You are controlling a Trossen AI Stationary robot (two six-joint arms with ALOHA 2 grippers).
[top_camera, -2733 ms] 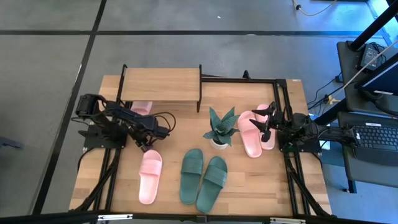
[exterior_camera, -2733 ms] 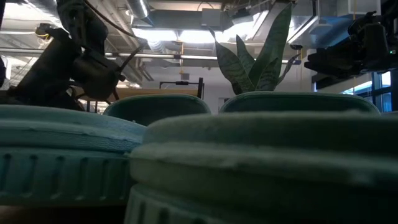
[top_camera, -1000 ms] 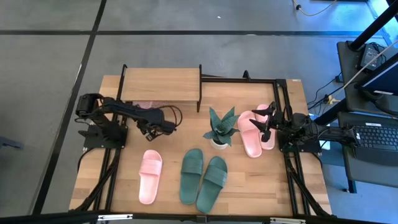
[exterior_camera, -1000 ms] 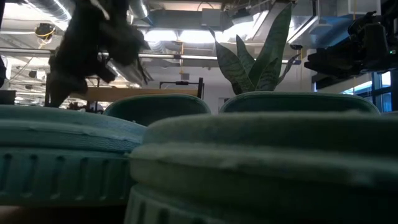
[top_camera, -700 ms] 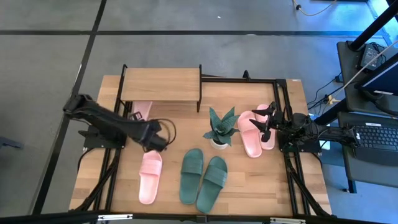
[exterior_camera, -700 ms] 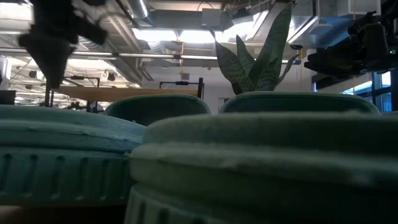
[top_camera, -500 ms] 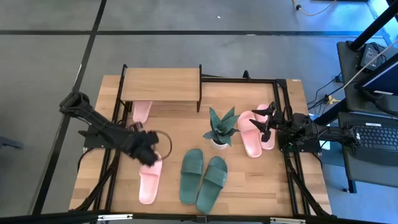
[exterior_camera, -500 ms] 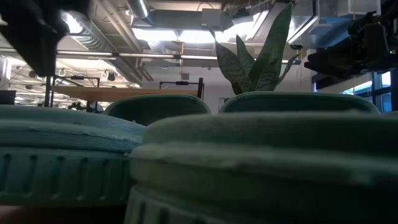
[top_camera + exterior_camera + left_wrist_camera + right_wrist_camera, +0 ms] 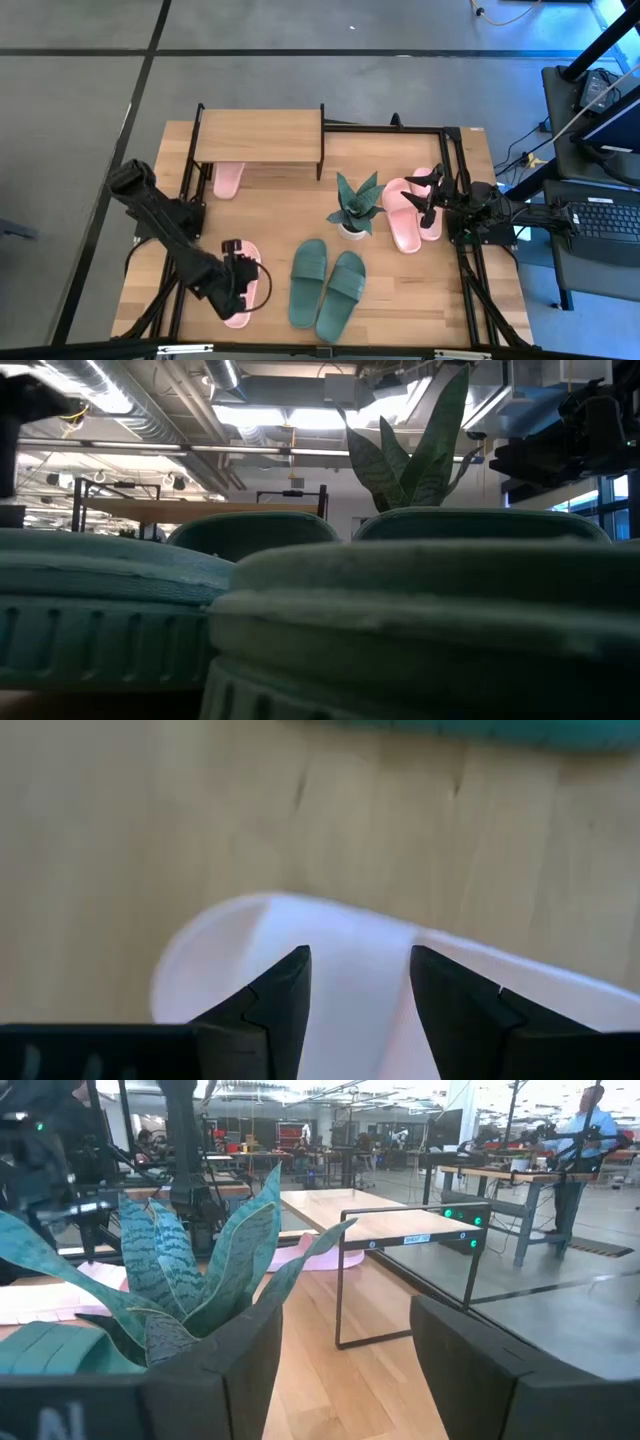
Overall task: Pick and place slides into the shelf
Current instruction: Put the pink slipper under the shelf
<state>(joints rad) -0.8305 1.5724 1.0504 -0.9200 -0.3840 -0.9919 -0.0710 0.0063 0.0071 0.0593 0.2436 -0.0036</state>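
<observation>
While my left gripper (image 9: 243,288) hangs over the lone pale pink slide (image 9: 243,290) at about 7 o'clock on the table (image 9: 400,300), its fingers (image 9: 275,990) stand partly apart above the slide's pink surface (image 9: 340,975) and grip nothing; whether they touch the slide I cannot tell. At 11 o'clock stands the shelf (image 9: 260,137), and under its wooden top board one pale pink slide (image 9: 228,179) lies on the lower level, its end sticking out toward the table's middle. The top board carries nothing. At 6 o'clock the dark green pair (image 9: 327,284) lies side by side; the same pair fills the foreground of the low view (image 9: 400,620). A potted plant (image 9: 355,208) sits near the table's centre, and a second pale pink pair (image 9: 411,213) lies at 3 o'clock just beyond it. My right gripper (image 9: 428,193) waits above that pair, fingers (image 9: 225,1370) spread wide and empty, facing the plant (image 9: 190,1270) and the shelf (image 9: 370,1215)
</observation>
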